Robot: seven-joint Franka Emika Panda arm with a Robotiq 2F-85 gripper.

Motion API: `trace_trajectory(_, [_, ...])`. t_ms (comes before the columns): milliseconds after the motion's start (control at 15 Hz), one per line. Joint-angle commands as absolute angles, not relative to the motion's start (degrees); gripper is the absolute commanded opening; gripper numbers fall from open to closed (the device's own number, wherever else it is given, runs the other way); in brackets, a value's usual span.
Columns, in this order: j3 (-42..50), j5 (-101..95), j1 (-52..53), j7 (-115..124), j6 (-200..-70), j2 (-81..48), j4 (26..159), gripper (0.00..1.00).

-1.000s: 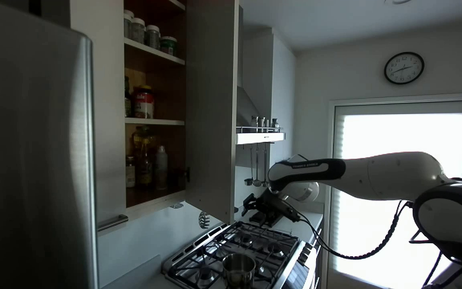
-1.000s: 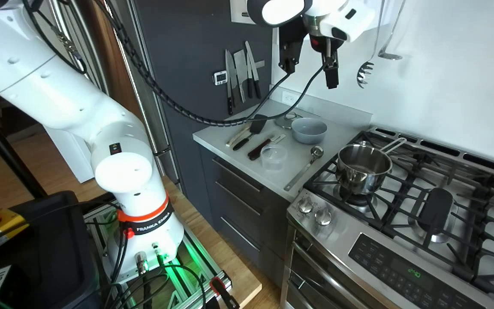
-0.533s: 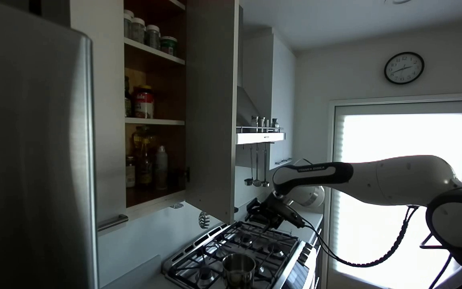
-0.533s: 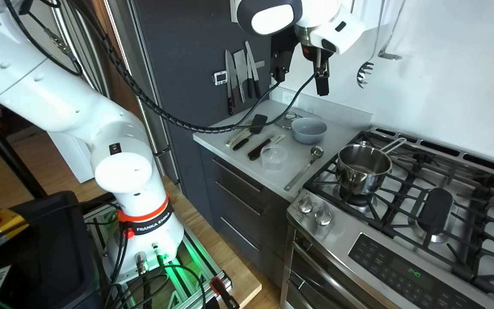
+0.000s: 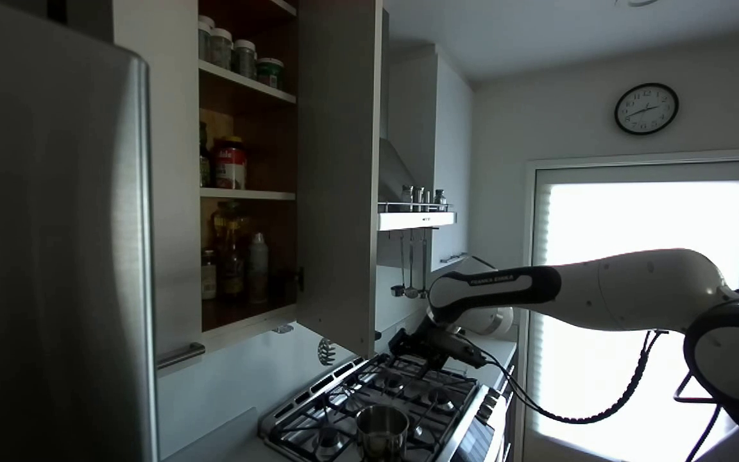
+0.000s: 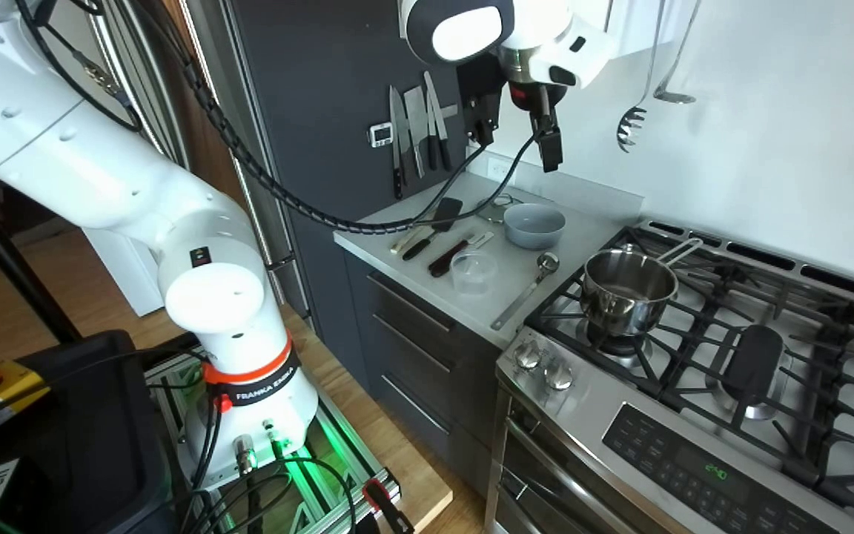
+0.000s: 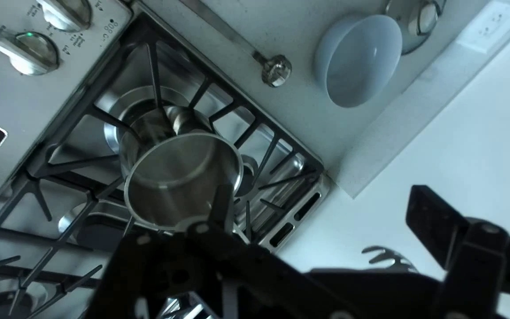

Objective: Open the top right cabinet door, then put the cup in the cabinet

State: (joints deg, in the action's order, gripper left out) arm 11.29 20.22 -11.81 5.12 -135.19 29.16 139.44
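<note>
The top right cabinet door stands wide open in an exterior view; its handle is hidden. The cabinet beside it shows brown inner shelves with jars and bottles. The cup, small, pale and see-through, stands on the counter left of the stove in an exterior view. It is out of the wrist view. My gripper is open and empty, pointing down, well above the counter and apart from the cup. It also shows in an exterior view to the right of the open door, and in the wrist view.
A steel pot stands on the stove, below my gripper. A pale bowl, a lid, a ladle and spatulas lie around the cup. Knives hang on the dark side panel. Utensils hang on the wall.
My gripper has moved lower and, in the exterior view of the counter, to the left. It stays open. The door and the cup have not moved.
</note>
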Motion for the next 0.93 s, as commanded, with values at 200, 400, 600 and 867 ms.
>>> trace_trajectory(200, [8.5,9.6,-12.3,1.5,-136.4,33.8,151.2,1.0])
trace_trajectory(400, [7.1,9.7,-10.1,1.6,-139.7,33.0,155.2,1.0])
trace_trajectory(600, [6.2,12.0,-7.6,2.3,-144.6,30.7,157.8,1.0])
trace_trajectory(867, [6.2,11.2,-6.3,2.6,-144.9,29.7,157.8,1.0])
